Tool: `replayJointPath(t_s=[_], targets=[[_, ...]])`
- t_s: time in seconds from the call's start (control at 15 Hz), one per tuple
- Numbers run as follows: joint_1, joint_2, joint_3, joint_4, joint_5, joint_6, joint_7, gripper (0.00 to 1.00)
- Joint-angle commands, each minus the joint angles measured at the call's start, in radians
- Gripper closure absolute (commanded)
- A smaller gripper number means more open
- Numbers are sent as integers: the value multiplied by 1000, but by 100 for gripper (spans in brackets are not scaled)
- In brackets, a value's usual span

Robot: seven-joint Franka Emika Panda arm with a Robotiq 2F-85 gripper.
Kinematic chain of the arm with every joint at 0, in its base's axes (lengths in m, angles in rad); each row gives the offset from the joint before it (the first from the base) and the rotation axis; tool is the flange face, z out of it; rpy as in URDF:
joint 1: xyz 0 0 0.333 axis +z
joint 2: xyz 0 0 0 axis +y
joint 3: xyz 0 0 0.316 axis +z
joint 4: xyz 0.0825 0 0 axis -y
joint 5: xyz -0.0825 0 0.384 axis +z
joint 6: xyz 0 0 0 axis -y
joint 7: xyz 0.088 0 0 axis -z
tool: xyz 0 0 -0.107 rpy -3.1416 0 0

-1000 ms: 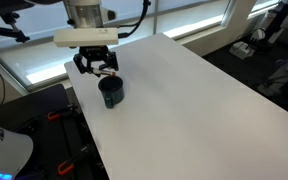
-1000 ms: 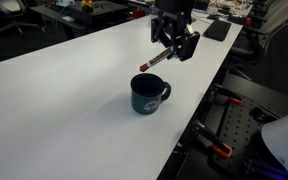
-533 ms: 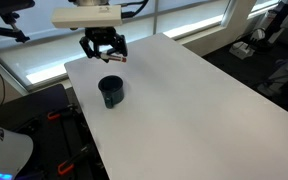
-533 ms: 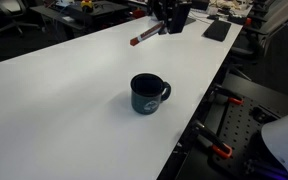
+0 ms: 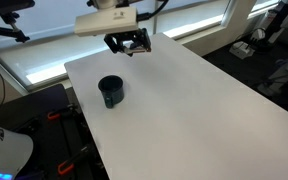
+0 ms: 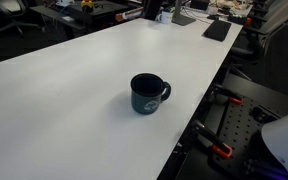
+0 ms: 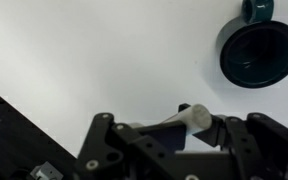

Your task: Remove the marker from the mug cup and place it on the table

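While the marker (image 7: pixel 184 120) is gripped aloft, the mug cup (image 7: pixel 259 52) sits empty.

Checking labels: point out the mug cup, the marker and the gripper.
mug cup (image 6: pixel 147 100), in an exterior view, outer wall.
marker (image 7: pixel 182 122), wrist view, shaft near its pale end.
gripper (image 5: pixel 132 45), in an exterior view, midway between fingertips.
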Motion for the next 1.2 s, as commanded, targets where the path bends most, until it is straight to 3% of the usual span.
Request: replayJointPath(t_s=[0.0,0.53,1.13], targets=[[-52,97,1,4,-72,133,90,99],[-142,292,-15,10,-274,210,220,99],[-141,429,-71,-3,-382,300,272,99]])
